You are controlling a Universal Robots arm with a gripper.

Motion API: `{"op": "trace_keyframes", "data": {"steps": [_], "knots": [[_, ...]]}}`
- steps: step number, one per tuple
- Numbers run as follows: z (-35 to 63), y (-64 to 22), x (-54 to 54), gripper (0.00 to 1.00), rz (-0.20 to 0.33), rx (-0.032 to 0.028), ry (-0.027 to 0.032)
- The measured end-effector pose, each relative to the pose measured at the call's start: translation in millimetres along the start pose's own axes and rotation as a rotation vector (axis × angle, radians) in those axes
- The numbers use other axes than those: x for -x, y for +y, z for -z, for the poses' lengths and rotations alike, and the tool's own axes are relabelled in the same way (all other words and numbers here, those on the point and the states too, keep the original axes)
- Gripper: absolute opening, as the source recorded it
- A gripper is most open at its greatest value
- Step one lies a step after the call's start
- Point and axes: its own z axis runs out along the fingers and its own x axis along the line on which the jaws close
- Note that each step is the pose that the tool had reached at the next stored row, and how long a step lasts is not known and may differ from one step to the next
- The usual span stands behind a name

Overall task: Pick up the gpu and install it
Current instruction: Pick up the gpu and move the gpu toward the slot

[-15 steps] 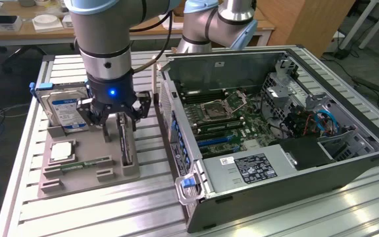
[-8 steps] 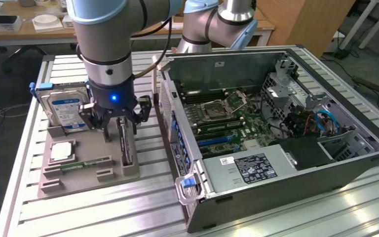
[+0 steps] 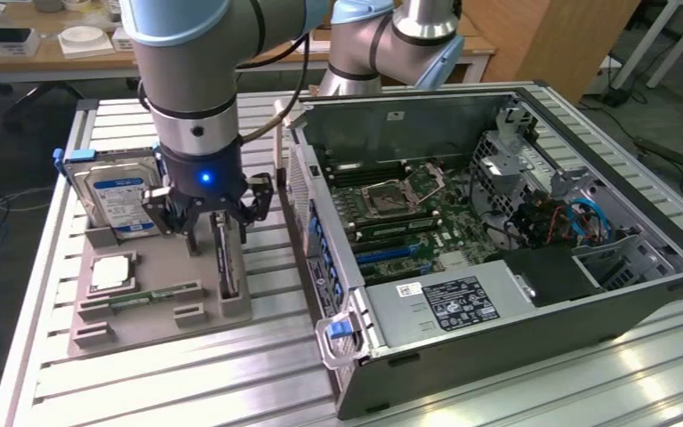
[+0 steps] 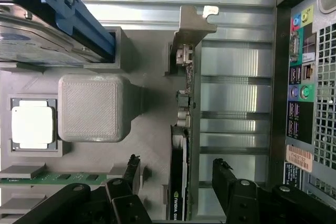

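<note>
Memory stick lies along the tray's near edge. The gpu stands on edge in a slot at the tray edge nearest the case. Gripper hangs over it, jaws wide, one finger each side, gripping nothing. Hard drive stands at the far edge.

Ext. view, left half: 1x grey moulded plastic parts tray. On it:
- 1x silver blue-labelled hard drive
- 1x thin black rectangular gpu card
- 1x narrow green memory stick
- 1x square silver CPU chip

Right half: 1x open black metal PC case.

Underneath: 1x ribbed aluminium table.
</note>
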Motion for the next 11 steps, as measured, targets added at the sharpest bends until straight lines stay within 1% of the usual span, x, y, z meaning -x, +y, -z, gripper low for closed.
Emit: {"op": "trace_keyframes", "data": {"steps": [8, 11], "knots": [[-12.9, -0.6, 0.1, 0.66, 0.0, -0.0001, 0.0002], [-15.7, -0.8, 0.1, 0.66, 0.0, -0.0003, 0.0003]]}}
